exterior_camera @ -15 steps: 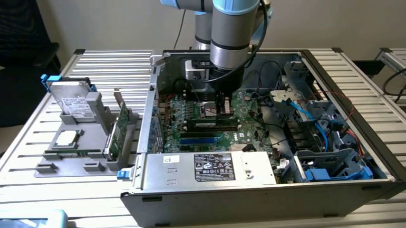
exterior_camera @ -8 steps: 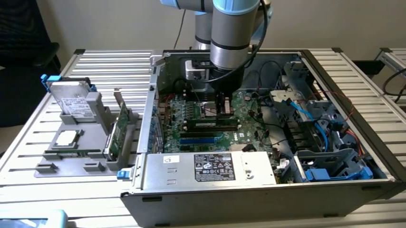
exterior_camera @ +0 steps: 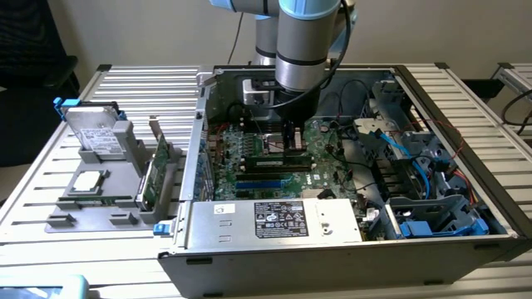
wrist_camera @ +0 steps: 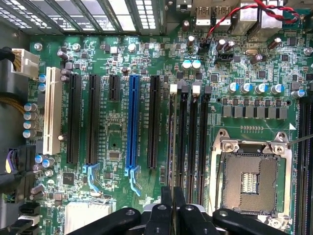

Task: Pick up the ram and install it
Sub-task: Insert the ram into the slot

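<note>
Gripper (wrist_camera: 172, 192): you see it clamped on the ram (wrist_camera: 170, 142), edge-on.
Sticker (exterior_camera: 281, 219): white, right beside it; print unreadable.

Exterior view: raised position off the open grey metal computer case (exterior_camera: 332, 265), angled down from moderate range, taking in the slatted metal surface (exterior_camera: 141, 87). Wrist view: straight down, close over the green motherboard (wrist_camera: 113, 128), past the black tool (wrist_camera: 172, 190). Shared area: the motherboard's slots.
</note>
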`<state>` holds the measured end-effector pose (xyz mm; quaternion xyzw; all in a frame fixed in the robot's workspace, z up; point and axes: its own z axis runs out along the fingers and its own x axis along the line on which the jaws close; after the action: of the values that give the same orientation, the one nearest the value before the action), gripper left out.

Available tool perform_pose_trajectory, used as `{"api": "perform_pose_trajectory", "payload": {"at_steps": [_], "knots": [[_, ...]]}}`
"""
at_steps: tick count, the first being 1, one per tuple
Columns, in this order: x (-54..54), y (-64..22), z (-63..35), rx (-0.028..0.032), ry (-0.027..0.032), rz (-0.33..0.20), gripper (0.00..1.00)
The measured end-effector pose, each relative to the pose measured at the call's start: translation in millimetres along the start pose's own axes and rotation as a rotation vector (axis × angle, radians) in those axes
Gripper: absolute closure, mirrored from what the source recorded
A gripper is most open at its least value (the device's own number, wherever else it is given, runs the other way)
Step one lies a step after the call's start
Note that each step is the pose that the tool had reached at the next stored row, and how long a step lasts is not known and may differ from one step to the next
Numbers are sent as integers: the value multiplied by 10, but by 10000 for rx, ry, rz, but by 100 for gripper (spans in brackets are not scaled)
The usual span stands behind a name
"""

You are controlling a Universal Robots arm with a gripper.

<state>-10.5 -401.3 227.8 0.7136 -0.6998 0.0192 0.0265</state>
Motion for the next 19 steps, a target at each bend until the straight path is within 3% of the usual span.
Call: {"api": "perform_pose_trajectory", "payload": {"at_steps": [12,19], "knots": [[-1,8,13,41,2,1,87],[-2,13,22,98,1,5,87]]}}
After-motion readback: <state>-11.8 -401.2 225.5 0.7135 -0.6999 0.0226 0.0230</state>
